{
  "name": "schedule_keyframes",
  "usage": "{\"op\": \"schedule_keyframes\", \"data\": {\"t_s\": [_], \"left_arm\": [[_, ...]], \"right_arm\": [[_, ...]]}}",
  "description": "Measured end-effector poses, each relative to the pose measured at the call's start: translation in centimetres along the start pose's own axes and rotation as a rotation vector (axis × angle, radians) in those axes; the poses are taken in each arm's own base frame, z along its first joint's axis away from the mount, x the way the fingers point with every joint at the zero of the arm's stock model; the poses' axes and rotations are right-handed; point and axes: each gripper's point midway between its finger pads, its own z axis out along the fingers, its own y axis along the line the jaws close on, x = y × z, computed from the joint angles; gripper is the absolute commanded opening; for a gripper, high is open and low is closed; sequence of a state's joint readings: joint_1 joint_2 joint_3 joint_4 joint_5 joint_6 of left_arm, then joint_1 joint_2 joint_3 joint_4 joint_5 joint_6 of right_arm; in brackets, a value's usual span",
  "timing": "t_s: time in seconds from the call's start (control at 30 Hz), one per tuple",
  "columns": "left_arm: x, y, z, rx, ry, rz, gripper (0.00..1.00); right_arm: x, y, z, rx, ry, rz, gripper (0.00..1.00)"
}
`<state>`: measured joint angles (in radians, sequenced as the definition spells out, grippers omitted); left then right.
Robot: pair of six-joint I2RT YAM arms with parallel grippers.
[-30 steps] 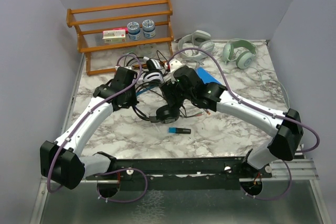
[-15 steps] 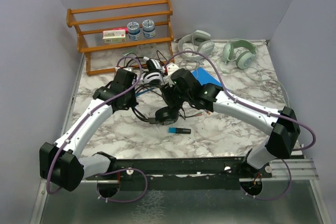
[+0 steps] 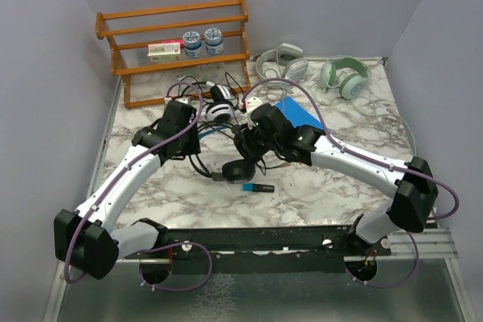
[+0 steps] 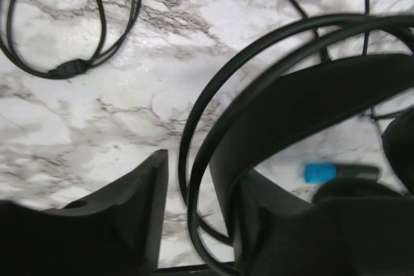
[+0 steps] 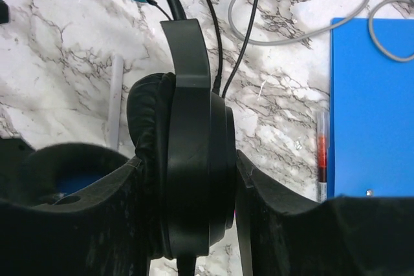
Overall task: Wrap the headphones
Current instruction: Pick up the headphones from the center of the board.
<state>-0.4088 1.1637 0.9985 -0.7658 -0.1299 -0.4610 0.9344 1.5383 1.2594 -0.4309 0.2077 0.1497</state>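
Table (image 3: 339, 186): white marble top with grey walls, seen from above.
Rack (image 3: 173, 43): wooden, at the back left, holding a small box (image 3: 164, 51) and two jars (image 3: 204, 41).
Left pincer (image 4: 189, 172): left of centre and a little spread. The black headphones' thin headband tubes run through the gap without being pinched.
White-and-black headphones (image 3: 219, 108): lying just behind the two pincers, amid tangled cable.
Black headphones (image 5: 194, 114): at the centre of the table, between the two pincers. The headband arches through the left pincer.
Right pincer (image 5: 187, 166): pinching one ear cup of the black headphones from both sides.
Marker (image 3: 258, 187): blue-tipped, lying just in front of the black headphones.
Blue pad (image 3: 300, 112): flat, right of centre.
Grey-white headphones (image 3: 281, 60): at the back, right of the rack.
Green-white headphones (image 3: 343, 77): in the back right corner, well apart from both pincers.
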Motion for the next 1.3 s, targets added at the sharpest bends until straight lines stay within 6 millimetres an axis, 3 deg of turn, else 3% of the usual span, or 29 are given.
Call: {"op": "schedule_keyframes", "data": {"t_s": [0.17, 0.33, 0.43, 0.63, 0.87, 1.17, 1.23, 1.3], "left_arm": [[0.1, 0.0, 0.0, -0.005, 0.0, -0.006, 0.81], [0.6, 0.0, -0.2, 0.005, 0.032, 0.035, 0.87], [0.9, -0.1, -0.2, 0.022, 0.045, 0.072, 0.99], [0.5, 0.0, -0.7, 0.039, 0.028, 0.155, 0.98], [-1.0, -0.4, -0.9, 0.047, -0.009, 0.195, 0.72], [-0.8, -0.5, 0.0, 0.034, 0.014, 0.203, 0.53], [-1.0, -0.6, -0.1, 0.038, 0.009, 0.206, 0.52], [-1.1, -0.7, -0.2, 0.041, 0.005, 0.21, 0.61]], "right_arm": [[0.3, -0.3, -1.2, -0.004, -0.041, 0.004, 0.4], [0.2, -0.6, -1.5, 0.001, -0.052, -0.001, 0.39], [0.2, -0.5, -1.5, -0.002, -0.052, -0.008, 0.39], [0.2, -0.2, -1.5, -0.02, -0.05, -0.01, 0.4], [0.3, 0.0, -1.5, -0.03, -0.048, -0.01, 0.4], [0.2, 0.3, -1.5, -0.047, -0.052, -0.01, 0.4], [0.1, 0.3, -1.5, -0.05, -0.055, -0.009, 0.41], [0.0, 0.3, -1.5, -0.05, -0.06, -0.008, 0.41]]}}
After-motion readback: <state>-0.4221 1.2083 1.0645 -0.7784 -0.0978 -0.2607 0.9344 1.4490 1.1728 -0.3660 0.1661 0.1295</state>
